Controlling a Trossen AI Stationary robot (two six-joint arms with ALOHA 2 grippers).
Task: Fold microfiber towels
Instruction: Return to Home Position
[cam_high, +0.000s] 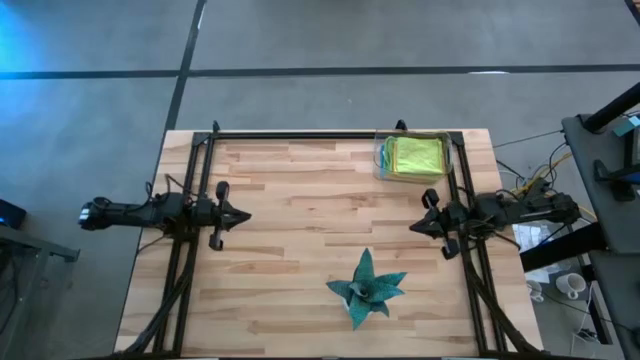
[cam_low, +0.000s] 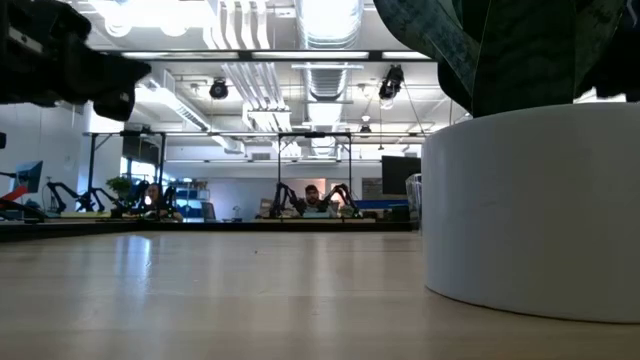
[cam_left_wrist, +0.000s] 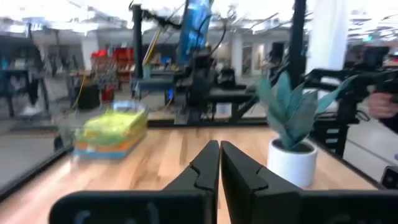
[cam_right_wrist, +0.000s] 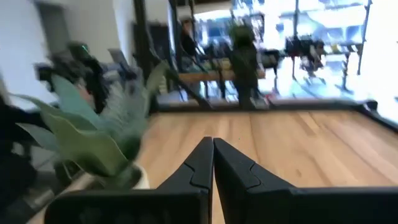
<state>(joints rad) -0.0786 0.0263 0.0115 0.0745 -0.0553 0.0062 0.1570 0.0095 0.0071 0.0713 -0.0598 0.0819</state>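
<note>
The wooden table (cam_high: 300, 200) filled the lower middle of the high view, edged by a black frame (cam_high: 300, 135) along its far side and down both flanks. Each dark arm lay over its own side rail and reached inward at about mid-table, and the two were well apart with bare wood between them.

A transparent bin (cam_high: 445, 160) sat in the far corner on the right arm's side, just beside the frame. A plant (cam_high: 366, 288) with teal, spiky leaves stood in a white pot (cam_low: 530, 210) near the table's front edge, closer to the right arm. In the low view that pot and the leaves above it blocked about the right third, and distant people (cam_low: 312, 195) at benches showed past it.

The microfiber towels (cam_high: 415, 153) lay folded and stacked flat inside the bin. A lime green one was on top, and the left wrist view showed orange and light blue layers beneath it.

The left gripper (cam_high: 240, 214) hung above the table, pointing toward the middle, its fingers pressed together on nothing. The right gripper (cam_high: 415, 226) faced it from the opposite side, between bin and plant and touching neither, its fingers likewise together and empty.
</note>
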